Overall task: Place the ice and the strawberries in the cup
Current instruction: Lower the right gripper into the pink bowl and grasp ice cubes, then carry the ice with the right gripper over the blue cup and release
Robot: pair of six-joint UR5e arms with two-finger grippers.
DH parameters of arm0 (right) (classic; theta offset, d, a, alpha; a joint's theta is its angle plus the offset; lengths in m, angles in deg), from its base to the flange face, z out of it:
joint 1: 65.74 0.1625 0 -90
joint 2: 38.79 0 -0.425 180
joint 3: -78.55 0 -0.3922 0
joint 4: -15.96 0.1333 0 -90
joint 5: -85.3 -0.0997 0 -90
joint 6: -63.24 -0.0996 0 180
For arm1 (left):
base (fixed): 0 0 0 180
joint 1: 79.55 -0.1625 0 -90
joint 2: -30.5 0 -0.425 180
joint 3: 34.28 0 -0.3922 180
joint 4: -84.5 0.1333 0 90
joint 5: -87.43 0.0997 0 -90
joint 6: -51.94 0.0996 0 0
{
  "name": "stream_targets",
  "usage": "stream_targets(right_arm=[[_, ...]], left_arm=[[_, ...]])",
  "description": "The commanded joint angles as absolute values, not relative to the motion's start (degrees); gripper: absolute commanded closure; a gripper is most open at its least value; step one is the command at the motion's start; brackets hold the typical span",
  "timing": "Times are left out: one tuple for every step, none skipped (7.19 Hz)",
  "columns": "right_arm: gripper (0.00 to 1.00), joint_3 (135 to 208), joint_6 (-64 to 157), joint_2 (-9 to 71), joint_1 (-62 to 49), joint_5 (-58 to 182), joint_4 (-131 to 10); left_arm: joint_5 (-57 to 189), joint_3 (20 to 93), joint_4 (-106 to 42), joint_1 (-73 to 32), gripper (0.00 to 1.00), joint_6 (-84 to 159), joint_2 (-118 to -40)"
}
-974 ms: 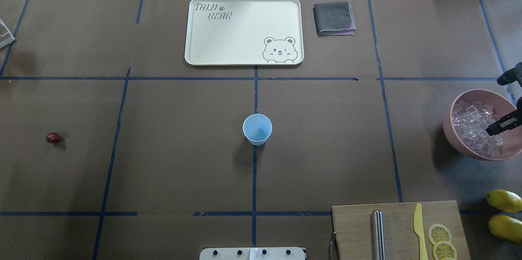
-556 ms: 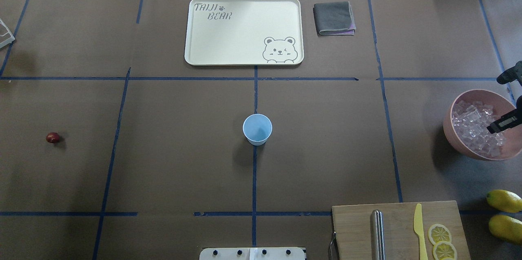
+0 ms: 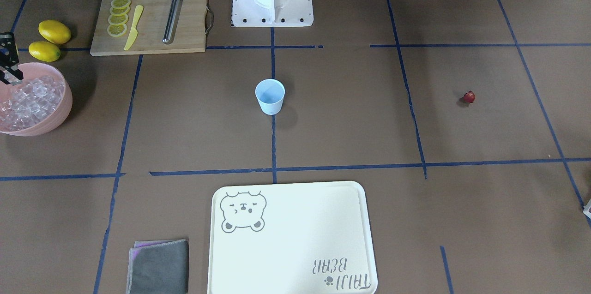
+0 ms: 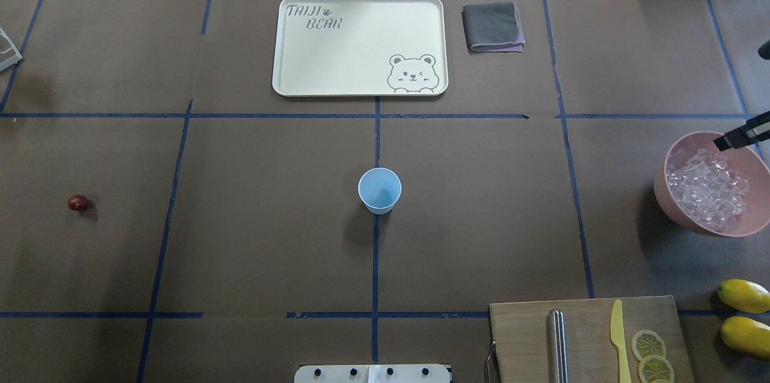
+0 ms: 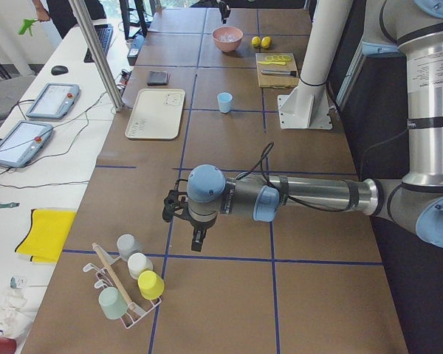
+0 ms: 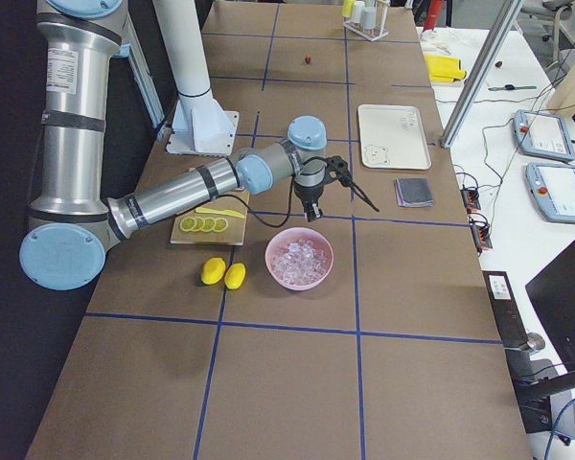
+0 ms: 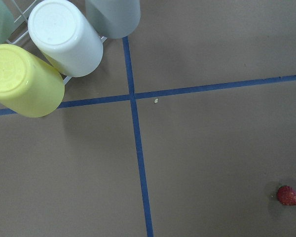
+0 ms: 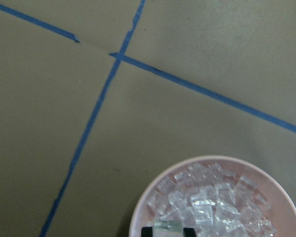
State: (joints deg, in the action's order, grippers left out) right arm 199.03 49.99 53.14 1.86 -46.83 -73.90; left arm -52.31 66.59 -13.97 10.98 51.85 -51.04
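R gripper (image 4: 725,140) hangs over the far rim of the pink bowl (image 4: 666,202), above the ice (image 4: 707,187). In the wrist cam its two tips look pinched on one ice cube (image 8: 167,226). That sits right at the frame's bottom edge, so treat the grasp as probable, not certain.

L gripper (image 5: 197,237) shows only in the side view, so you can't tell whether the jaws are apart or together. It hangs near the rack of upturned cups (image 7: 64,39). The strawberry (image 4: 77,202) lies toward the left end of the table (image 4: 481,220), well apart from the cup (image 4: 379,189). The cup stands upright at centre w/ nothing in it.

What can bite you from here:
- **Dropped cube:** it's slick and held by the tips only, and the carry to the cup crosses lots of open table. A jerk or a loosening pinch drops it short.
- **Missed or tipped cup:** it's light and narrow. Release off-centre and the cube bounces off the rim. Come in too low and you knock it over.
- **L side:** a careless swing toward the strawberry could clip the rack of upturned cups.
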Motion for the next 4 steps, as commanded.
stream_targets(right_arm=[[1.0,200.3,44.7,39.1,0.1,-49.3,-87.1],[1.0,200.5,32.8,34.0,-5.0,-48.7,-87.0],[1.0,200.2,21.4,28.1,-11.0,-46.2,-87.0],[1.0,199.8,9.1,23.0,-18.9,-40.4,-86.9]], left_arm=[[-52.8,66.5,-14.0,11.0,0.0,51.9,-50.9],[-53.1,66.5,-13.9,11.0,0.0,51.9,-50.9],[-53.1,66.4,-13.9,11.0,0.0,51.9,-50.9],[-53.1,66.4,-13.9,11.0,0.0,51.9,-50.9]])
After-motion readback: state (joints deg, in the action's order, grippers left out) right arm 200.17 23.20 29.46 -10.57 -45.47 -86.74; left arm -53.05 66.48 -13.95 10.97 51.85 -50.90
